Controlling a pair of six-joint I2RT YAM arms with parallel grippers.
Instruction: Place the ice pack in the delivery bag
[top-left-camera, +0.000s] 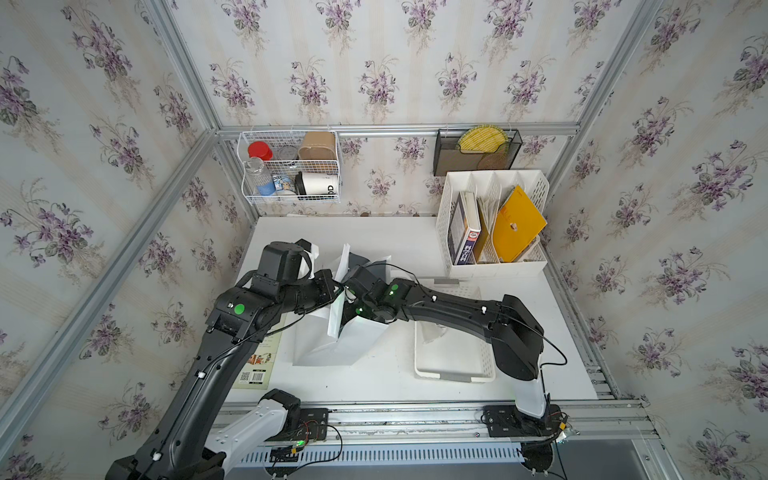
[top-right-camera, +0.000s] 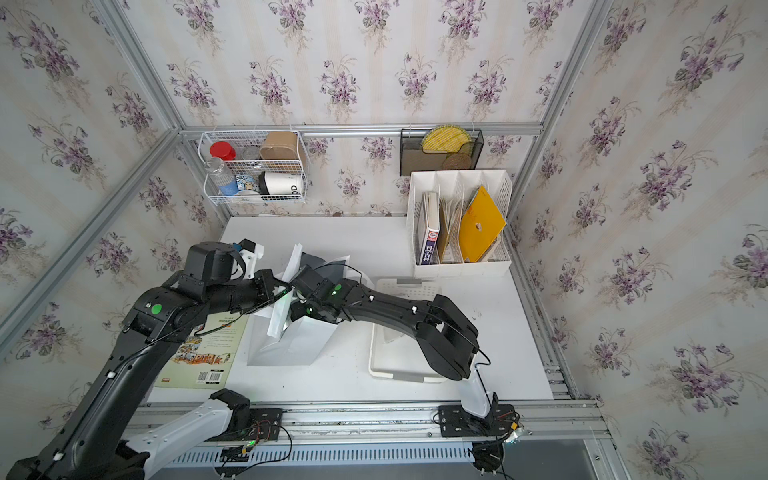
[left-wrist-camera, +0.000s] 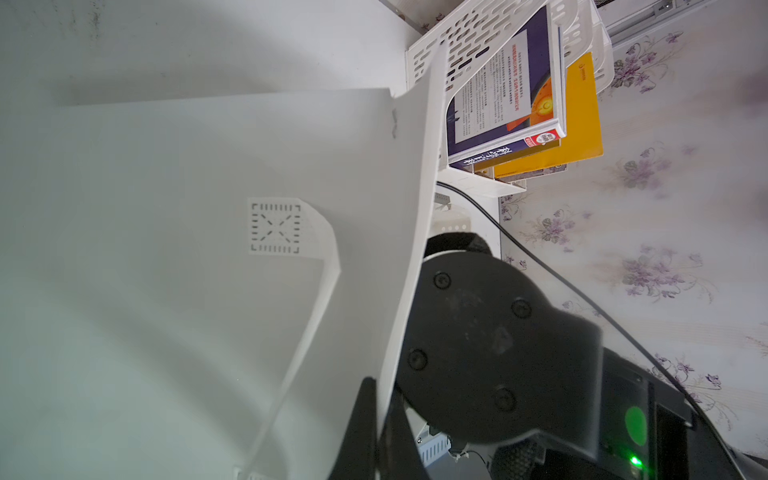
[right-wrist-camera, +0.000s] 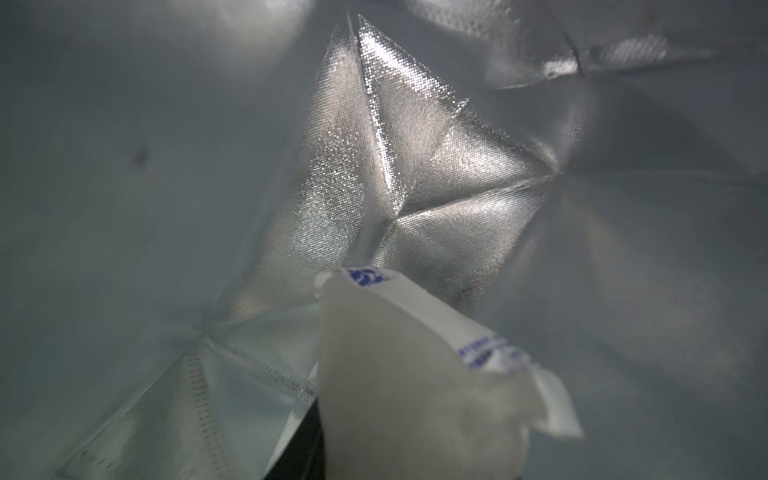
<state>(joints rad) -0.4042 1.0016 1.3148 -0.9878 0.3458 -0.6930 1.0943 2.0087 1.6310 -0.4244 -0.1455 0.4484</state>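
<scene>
Ice pack (right-wrist-camera: 415, 374): lower centre of the right wrist view, already inside the delivery bag (top-left-camera: 332, 345), in front of its creased silver foil lining (right-wrist-camera: 415, 166); hidden in both top views. Apparently held from below by the right gripper (top-left-camera: 348, 296), sunk into the bag mouth at mid-frame; jaws largely masked by the pouch, grip judged rather than plainly seen. Left gripper (left-wrist-camera: 378, 399), bottom of the left wrist view: clamped on the bag's white rim, holding the mouth open. Step in hand: release. Lower toward the floor folds, part the jaws fully, withdraw straight up, clear of foil and strap handle (left-wrist-camera: 328, 266); leave the rim pinched throughout. White perforated tray (top-left-camera: 453, 374): just right of the bag.
</scene>
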